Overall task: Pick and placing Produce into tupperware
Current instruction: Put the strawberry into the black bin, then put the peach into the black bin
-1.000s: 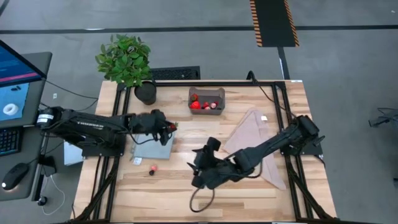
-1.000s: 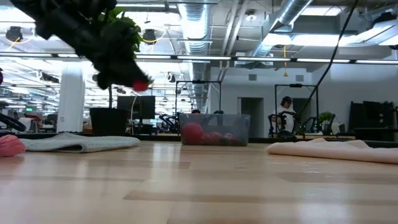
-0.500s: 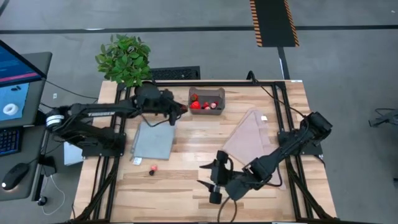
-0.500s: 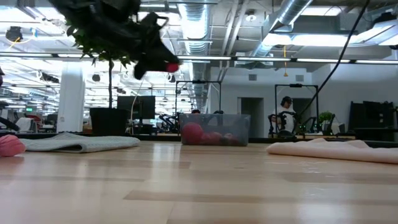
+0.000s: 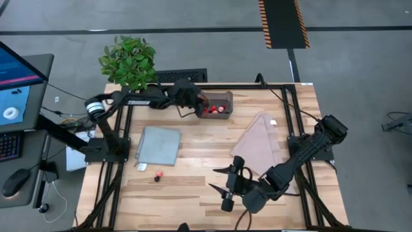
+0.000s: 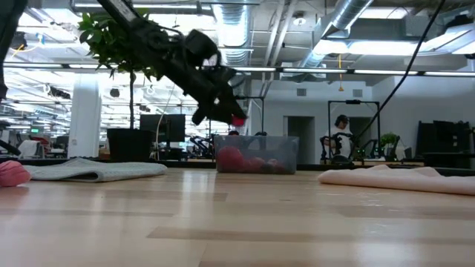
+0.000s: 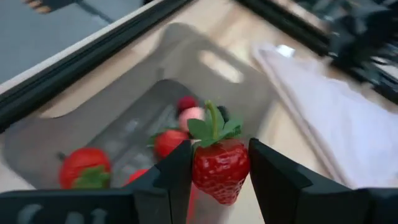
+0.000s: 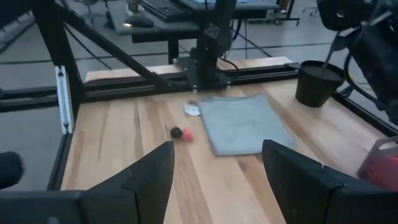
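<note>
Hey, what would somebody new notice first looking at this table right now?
The left gripper holds a strawberry over the tupperware at the table's far edge, where more red produce already lies. Two small pieces remain on the wood near the grey mat. The right gripper hangs open near the front.

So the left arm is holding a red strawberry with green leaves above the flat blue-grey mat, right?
Not quite. The left gripper does hold the red strawberry with green leaves, but above the translucent grey plastic tub, not the flat blue-grey mat. The left wrist view shows the tub right under it.
</note>
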You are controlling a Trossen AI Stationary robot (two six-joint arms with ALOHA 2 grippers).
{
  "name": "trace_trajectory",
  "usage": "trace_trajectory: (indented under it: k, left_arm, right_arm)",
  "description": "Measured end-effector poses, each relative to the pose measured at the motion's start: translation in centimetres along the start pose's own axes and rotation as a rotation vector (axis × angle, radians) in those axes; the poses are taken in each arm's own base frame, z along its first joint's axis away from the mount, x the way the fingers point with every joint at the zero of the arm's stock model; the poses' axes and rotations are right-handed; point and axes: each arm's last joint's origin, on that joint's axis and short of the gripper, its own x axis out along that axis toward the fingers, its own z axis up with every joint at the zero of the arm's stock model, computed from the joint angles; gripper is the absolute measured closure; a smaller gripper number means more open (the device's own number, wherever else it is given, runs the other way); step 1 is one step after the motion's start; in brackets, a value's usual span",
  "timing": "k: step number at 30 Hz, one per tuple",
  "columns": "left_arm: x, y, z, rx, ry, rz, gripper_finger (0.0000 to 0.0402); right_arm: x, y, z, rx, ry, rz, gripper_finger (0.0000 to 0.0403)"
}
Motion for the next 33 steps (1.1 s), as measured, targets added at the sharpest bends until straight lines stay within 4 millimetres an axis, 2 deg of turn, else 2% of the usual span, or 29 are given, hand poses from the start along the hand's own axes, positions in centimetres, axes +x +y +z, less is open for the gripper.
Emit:
trace_trajectory:
  k: [7, 16, 21, 26, 30, 33]
  left_arm:
    - [0.7, 1.4, 0.3, -0.091, 0.007, 0.014, 0.0253]
    - [0.6, 1.0, 0.4, -0.100, 0.016, -0.021, 0.0163]
    - [-0.3, 0.8, 0.8, -0.091, 0.031, -0.092, 0.0135]
    - [-3.7, -0.6, 2.9, -0.017, -0.051, -0.113, 0.0131]
    - [-8.3, -2.5, 4.6, 0.038, -0.113, -0.137, 0.0131]
    - [-12.3, -4.4, 5.2, 0.097, -0.155, -0.168, 0.0131]
  right_arm:
    - [-1.0, 0.6, -0.1, 0.003, -0.022, -0.012, 0.0135]
    - [-0.4, 0.0, 0.0, 0.026, -0.016, -0.043, 0.0135]
    - [0.0, -0.3, 0.0, 0.024, -0.015, -0.069, 0.0135]
    - [0.3, -1.2, -1.1, 0.039, -0.006, -0.180, 0.0135]
    - [0.7, -3.1, -2.0, 0.139, 0.047, -0.298, 0.0135]
    - [1.5, -3.9, -2.6, 0.144, 0.075, -0.354, 0.0135]
